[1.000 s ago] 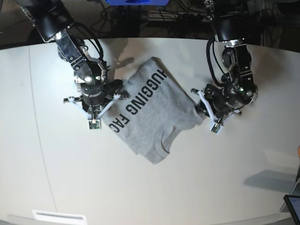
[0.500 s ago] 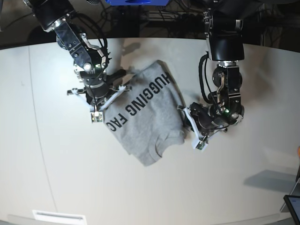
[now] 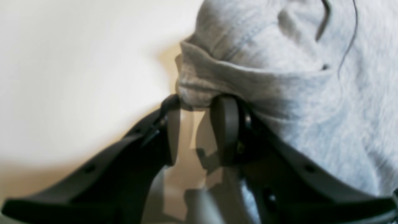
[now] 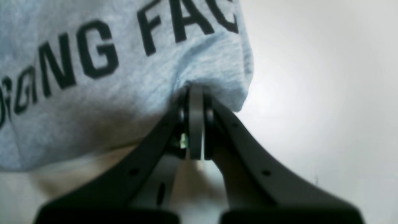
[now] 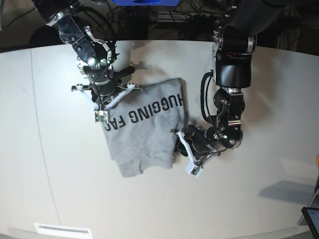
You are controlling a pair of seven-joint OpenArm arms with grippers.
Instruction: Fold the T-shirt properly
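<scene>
Left gripper (image 3: 194, 105) pinches a bunched grey hem fold of the T-shirt (image 5: 144, 132). Right gripper (image 4: 195, 93) clenched tight on the edge below the black lettering (image 4: 77, 53). Shirt lies between both arms on the white table (image 5: 249, 199), lettering up.

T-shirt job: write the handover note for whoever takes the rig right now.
Left tool: part open around a bunched plain edge of the T-shirt.
Right tool: shut on the edge beside the black lettering.
T-shirt: partly folded on the white table, lettering up, held at both sides.
Done: both grips set.
Left: finish the fold, lay it flat, release.
</scene>
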